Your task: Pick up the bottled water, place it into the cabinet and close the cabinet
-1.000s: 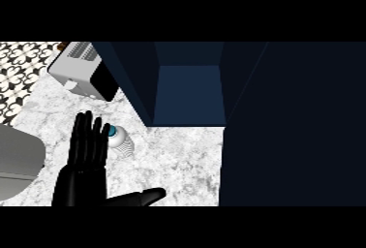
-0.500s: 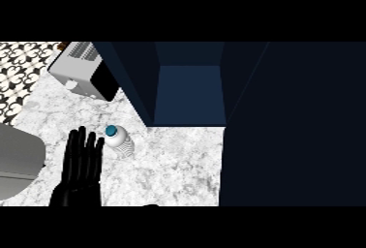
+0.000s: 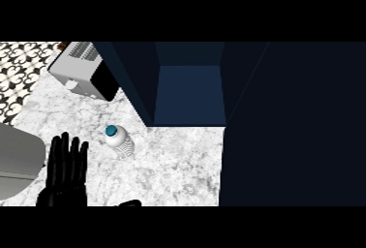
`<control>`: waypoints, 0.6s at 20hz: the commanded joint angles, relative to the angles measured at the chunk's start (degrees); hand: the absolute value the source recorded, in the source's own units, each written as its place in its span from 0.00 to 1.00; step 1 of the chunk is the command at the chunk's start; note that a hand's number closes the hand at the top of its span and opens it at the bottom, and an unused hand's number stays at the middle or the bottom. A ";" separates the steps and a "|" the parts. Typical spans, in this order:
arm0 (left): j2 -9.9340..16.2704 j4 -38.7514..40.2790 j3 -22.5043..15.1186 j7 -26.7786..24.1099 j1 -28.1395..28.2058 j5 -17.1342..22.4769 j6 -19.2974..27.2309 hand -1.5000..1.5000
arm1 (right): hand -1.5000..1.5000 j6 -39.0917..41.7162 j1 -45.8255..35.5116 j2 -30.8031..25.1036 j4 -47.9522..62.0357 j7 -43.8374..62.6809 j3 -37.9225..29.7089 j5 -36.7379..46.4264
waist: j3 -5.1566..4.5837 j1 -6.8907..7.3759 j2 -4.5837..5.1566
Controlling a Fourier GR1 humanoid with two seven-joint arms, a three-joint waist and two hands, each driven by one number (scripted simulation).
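White marbled counter fills the lower left and middle of the frame, with a black-and-white patterned tile wall at the upper left. A grey toaster sits on the counter at the upper left. Dark blue cabinet stands open at the top centre, its interior showing a lighter blue panel, and its dark door covers the right side of the frame.

The bottled water stands on the counter left of centre, just below and left of the cabinet opening, seen from above with its blue cap toward the upper left. The black hand at the lower left lies flat and wide, fingers straight and pointing toward the top of the frame, holding nothing. Its fingertips are near the bottle's left side but apart from it. A grey rounded shape lies at the left edge, beside the hand. One dark tip shows at the bottom edge, right of the hand.
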 commanded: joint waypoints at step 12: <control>3.35 17.06 12.32 -11.08 -1.76 6.03 -10.12 0.00 | 0.00 0.91 2.74 -0.29 -0.75 -2.50 0.97 0.91 | -0.02 -0.04 0.05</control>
